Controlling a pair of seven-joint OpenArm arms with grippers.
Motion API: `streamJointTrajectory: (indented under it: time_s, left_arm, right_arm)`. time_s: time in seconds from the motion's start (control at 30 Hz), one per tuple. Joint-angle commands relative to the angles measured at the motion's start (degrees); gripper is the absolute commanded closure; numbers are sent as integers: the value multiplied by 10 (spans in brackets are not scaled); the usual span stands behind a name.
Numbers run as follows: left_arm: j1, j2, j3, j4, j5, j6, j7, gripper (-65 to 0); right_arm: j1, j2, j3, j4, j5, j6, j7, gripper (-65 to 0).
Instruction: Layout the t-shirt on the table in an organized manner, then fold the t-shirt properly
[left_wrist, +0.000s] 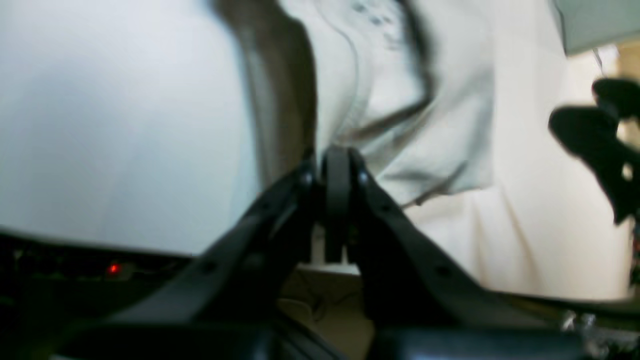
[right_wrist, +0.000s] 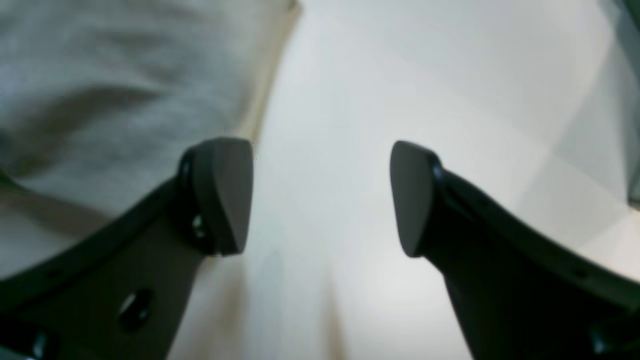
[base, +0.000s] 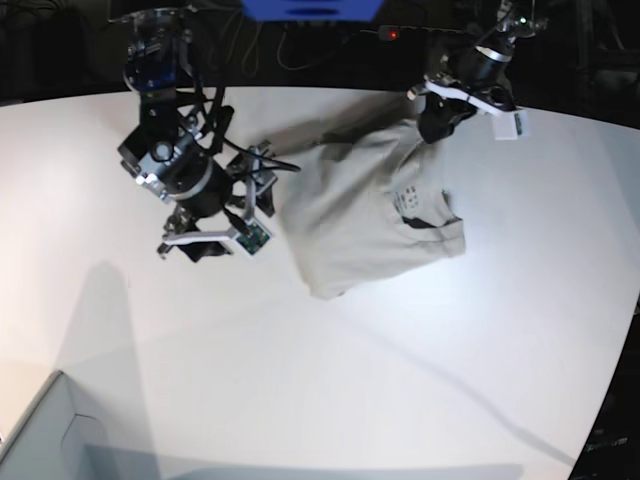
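A grey box corner (base: 35, 425) sits at the near left corner of the white bench (base: 330, 400). Further in, the right tool (right_wrist: 320, 200) hovers over bare bench just beside the t-shirt's (base: 365, 215) left edge, its fingers spread wide apart and gripping nothing. The t-shirt lies rumpled toward the far right of the bench, its collar (base: 425, 222) with the dark label facing the right edge. At the far edge, the left tool (left_wrist: 337, 170) is pinched together on the t-shirt's cloth.
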Motion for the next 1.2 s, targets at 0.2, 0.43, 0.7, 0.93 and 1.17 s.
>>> streamJointTrajectory:
  time_s: [0.2, 0.43, 0.7, 0.93, 1.17]
  left_arm:
    - [8, -5, -16, -37, -48, -10, -9, 0]
    - [-14, -5, -17, -110, -50, -11, -8, -88]
    - [10, -5, -18, -63, -51, -12, -8, -459]
    - [36, -5, -27, 33, -51, -12, -8, -486]
    - [-26, -3, -79, 17, -51, -9, -1, -486]
  right_arm:
    - [7, -3, -10, 7, 2, -1, 13, -434]
    - [7, -2, -10, 8, 2, -1, 13, -434]
    - [7, -1, -9, 10, 2, -1, 13, -434]
    - [7, -1, -7, 10, 2, -1, 13, -434]
    - [8, -1, -6, 9, 1, -1, 13, -434]
